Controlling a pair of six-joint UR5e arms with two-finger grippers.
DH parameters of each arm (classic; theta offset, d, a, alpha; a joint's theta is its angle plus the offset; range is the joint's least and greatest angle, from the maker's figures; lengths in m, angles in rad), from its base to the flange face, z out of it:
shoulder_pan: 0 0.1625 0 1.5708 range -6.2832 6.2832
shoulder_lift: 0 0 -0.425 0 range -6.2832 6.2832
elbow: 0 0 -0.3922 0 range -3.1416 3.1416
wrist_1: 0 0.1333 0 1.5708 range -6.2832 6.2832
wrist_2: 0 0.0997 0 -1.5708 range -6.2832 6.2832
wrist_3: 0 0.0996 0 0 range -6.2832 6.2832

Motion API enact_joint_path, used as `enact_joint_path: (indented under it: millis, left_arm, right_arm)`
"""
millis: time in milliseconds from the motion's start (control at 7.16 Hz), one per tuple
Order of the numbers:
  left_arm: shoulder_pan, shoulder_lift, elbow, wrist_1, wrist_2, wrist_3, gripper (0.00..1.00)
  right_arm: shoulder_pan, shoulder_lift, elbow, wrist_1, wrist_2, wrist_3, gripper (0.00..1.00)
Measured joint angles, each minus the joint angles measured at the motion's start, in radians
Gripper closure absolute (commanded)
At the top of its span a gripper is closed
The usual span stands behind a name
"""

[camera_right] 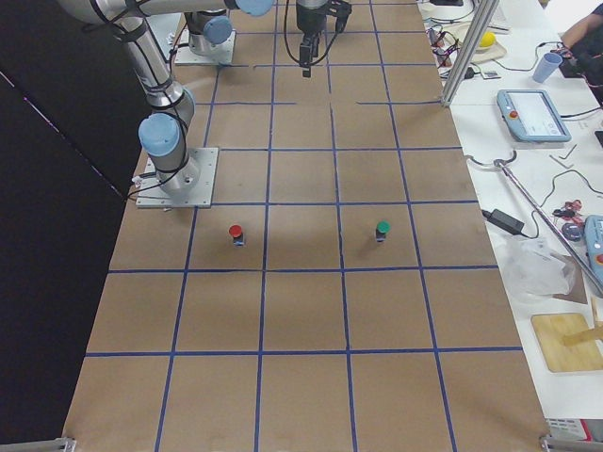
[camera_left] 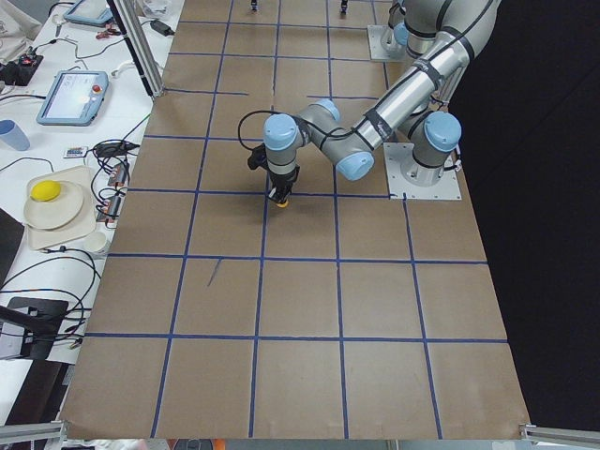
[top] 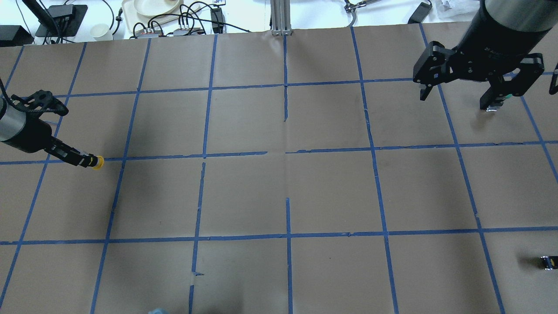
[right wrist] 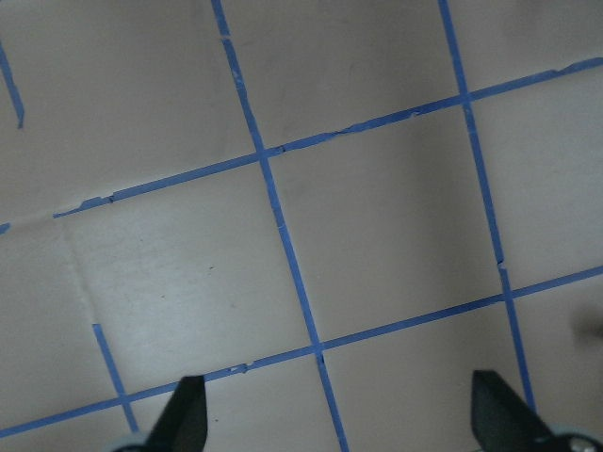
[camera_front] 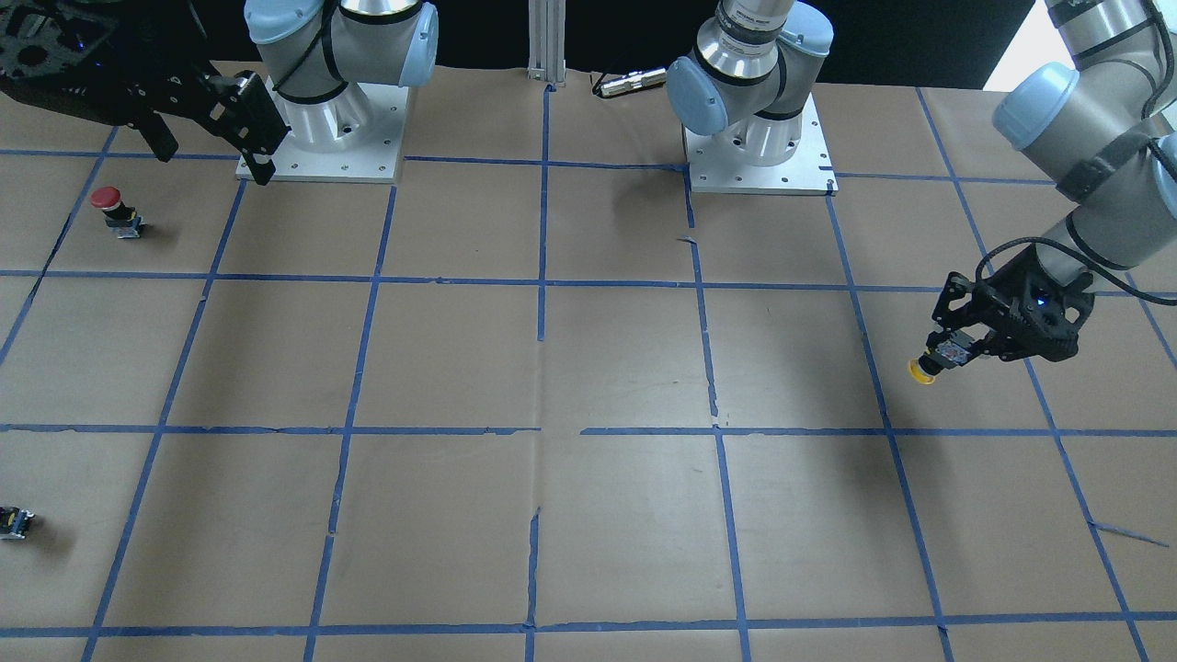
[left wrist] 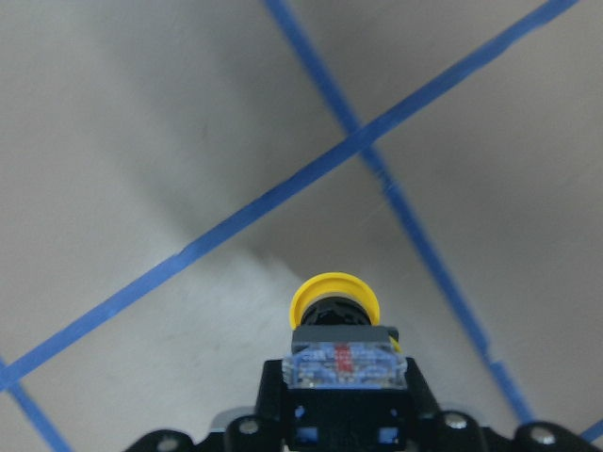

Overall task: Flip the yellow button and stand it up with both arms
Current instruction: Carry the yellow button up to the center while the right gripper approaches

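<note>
My left gripper (camera_front: 950, 353) is shut on the black and grey body of the yellow button (camera_front: 920, 370) and holds it well above the table, cap tilted down and outward. In the overhead view the left gripper (top: 82, 159) is at the far left, with the yellow button's cap (top: 99, 162) sticking out past the fingers. The left wrist view shows the yellow button (left wrist: 334, 299) clamped between the fingers. My right gripper (top: 457, 100) is open and empty, high over the far right of the table. Its fingertips (right wrist: 188, 419) frame bare paper in the right wrist view.
A red-capped button (camera_front: 112, 208) stands near the right arm's base (camera_front: 322, 138). A green-capped button (camera_right: 382, 229) stands near it. Brown paper with blue tape lines (top: 285, 152) covers the table.
</note>
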Motion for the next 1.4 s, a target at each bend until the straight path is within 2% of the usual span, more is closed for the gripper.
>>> enact_joint_path:
  millis: [279, 419, 699, 978, 1118, 1397]
  left_arm:
    - [-0.083, 0.072, 0.068, -0.297, -0.237, -0.125, 0.92]
    - [-0.114, 0.103, 0.096, -0.449, -0.386, -0.162, 0.92]
    - [-0.182, 0.139, 0.112, -0.697, -0.715, -0.199, 0.92]
    - [-0.286, 0.151, 0.105, -0.761, -0.997, -0.295, 0.92]
    - [-0.333, 0.155, 0.101, -0.767, -1.111, -0.337, 0.92]
    - [-0.402, 0.158, 0.096, -0.769, -1.252, -0.384, 0.92]
  right_arm:
    - [-0.012, 0.004, 0.005, 0.001, 0.157, 0.182, 0.0]
    - [-0.02, 0.008, 0.006, -0.001, 0.254, 0.269, 0.0]
    - [-0.041, 0.016, 0.006, -0.004, 0.503, 0.374, 0.0]
    - [-0.045, 0.017, 0.008, -0.003, 0.713, 0.434, 0.0]
    - [-0.044, 0.015, 0.011, 0.0, 0.765, 0.48, 0.0]
    - [-0.039, 0.009, 0.021, 0.0, 0.857, 0.583, 0.0]
